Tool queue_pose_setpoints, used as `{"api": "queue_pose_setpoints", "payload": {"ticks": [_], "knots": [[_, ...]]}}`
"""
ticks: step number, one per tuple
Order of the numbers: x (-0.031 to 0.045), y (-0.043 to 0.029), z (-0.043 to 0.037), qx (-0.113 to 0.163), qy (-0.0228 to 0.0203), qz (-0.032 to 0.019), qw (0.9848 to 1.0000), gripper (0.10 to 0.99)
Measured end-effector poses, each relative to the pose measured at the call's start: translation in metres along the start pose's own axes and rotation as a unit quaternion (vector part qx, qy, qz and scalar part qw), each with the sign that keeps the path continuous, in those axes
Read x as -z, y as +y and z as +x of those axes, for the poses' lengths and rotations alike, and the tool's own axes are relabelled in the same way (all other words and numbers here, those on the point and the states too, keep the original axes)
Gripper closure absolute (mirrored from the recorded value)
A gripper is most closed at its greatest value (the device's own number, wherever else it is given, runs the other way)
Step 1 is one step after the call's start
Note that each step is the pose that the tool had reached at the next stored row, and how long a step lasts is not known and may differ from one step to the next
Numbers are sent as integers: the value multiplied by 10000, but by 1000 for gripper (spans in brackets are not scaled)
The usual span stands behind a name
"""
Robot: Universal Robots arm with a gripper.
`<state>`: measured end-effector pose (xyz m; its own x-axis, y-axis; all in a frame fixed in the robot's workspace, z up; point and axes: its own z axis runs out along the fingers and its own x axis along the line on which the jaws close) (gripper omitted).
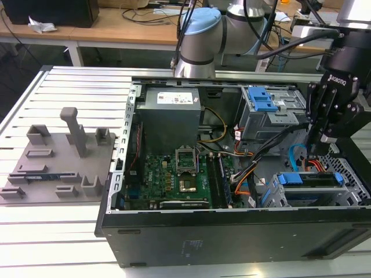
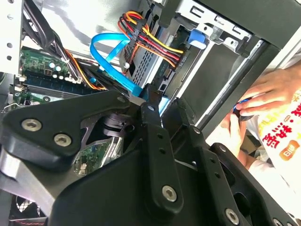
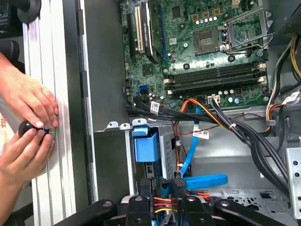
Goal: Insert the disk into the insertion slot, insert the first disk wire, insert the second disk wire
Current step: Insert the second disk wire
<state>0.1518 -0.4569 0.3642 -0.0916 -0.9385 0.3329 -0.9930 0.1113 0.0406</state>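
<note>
Now, begin at the gripper (image 3: 162,186): it hangs low inside the computer case (image 1: 232,237), just above the insertion slot (image 1: 351,174). A blue data cable (image 3: 202,180) and a bunch of red, yellow and black wires (image 2: 150,42) meet right at its tip. I cannot tell if it is closed on a plug or only standing over one, so please do not trust the grasp.

The disk (image 1: 307,178) seems already seated in the slot, with the blue tab of its carrier (image 3: 145,146) at the bay mouth. In my judgement the wires are the part that is not finished.

The risks are these. A plug that comes tilted to the socket can jam or bend the contacts. The blue cable makes a stiff loop and can push the plug aside. The coloured wires lie so close that they can catch on the gripper.

A little further, thick black cables (image 3: 244,136) cross between the slot and the motherboard (image 3: 207,47), and they make the way narrow. Beyond them stands the taller cage with a blue latch (image 1: 269,110).

Outside the case, a person's hands (image 3: 28,103) hold a small dark object at the edge of the slatted table (image 1: 58,231) beside the case wall, near the arm. A wide swing can reach them.
</note>
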Motion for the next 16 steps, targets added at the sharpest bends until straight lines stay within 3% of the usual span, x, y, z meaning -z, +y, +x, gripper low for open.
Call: {"api": "queue_pose_setpoints", "payload": {"ticks": [2,3,4,12,15,16], "knots": [[-3,0,-1,-2,0,-1,10000,851],[-7,0,-2,-4,0,-2,10000,851],[-10,0,-4,-6,-1,-3,10000,918],[-53,-3,11,-10,-54,12,10000,922],[-81,-9,58,-9,-148,21,9999,922],[-98,-14,99,-7,-231,26,9997,922]]}}
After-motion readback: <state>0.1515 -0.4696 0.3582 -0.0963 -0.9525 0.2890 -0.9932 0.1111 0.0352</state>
